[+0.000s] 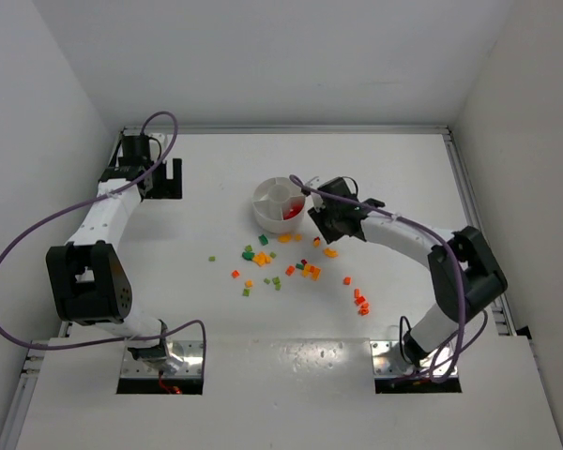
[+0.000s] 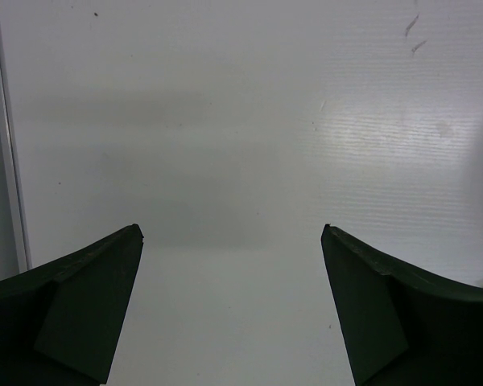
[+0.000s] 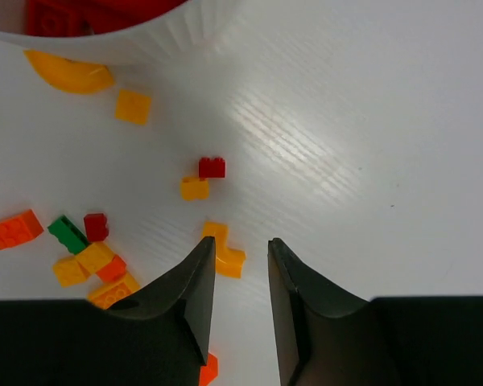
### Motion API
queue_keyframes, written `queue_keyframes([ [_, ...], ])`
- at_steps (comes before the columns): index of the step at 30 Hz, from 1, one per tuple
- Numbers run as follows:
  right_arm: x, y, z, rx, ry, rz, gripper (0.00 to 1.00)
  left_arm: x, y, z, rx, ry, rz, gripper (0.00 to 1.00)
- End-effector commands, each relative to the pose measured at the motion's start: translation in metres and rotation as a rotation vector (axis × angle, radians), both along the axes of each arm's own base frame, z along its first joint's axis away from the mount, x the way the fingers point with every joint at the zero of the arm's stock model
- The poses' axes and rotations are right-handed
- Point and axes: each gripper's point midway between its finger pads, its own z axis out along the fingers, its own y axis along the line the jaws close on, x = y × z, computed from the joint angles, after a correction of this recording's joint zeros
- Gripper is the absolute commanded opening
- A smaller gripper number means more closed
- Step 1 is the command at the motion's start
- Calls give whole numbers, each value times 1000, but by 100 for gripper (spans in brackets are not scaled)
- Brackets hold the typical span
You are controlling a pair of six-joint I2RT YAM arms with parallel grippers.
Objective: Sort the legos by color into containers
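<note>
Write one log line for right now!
left gripper: open, empty | right gripper: slightly open, empty, near orange brick | dish: red bricks inside

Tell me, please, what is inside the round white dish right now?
Red legos lie in the near-right wedge of the dish. The other wedges and the centre cup look bare from above. The dish wall hides how many there are.

White table (image 1: 216,178), scattered legos (image 1: 261,258), dish (image 1: 259,208)
</note>
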Motion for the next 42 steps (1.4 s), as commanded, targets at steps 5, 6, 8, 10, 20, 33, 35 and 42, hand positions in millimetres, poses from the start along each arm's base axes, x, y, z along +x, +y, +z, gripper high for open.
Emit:
queue_keyframes([
  [5,7,10,-28,26,60,-32,32,2,5,18,11,-61,3,100],
  [6,5,9,-35,14,78,-33,32,2,7,18,17,-60,10,100],
  [8,9,11,-36,18,71,-33,32,2,7,18,18,-60,10,100],
  [10,8,10,-41,10,83,-33,32,2,7,18,18,-60,10,100],
  [20,18,6,-51,-18,65,-89,32,3,7,14,10,-52,16,100],
  [33,30,5,-42,-7,1,-130,31,3,5,11,9,-43,3,100],
  [35,30,5,-42,-7,1,-130,31,3,5,11,9,-43,3,100],
  [42,-4,45,-42,176,147,71,38,3,5,11,9,-43,3,100],
])
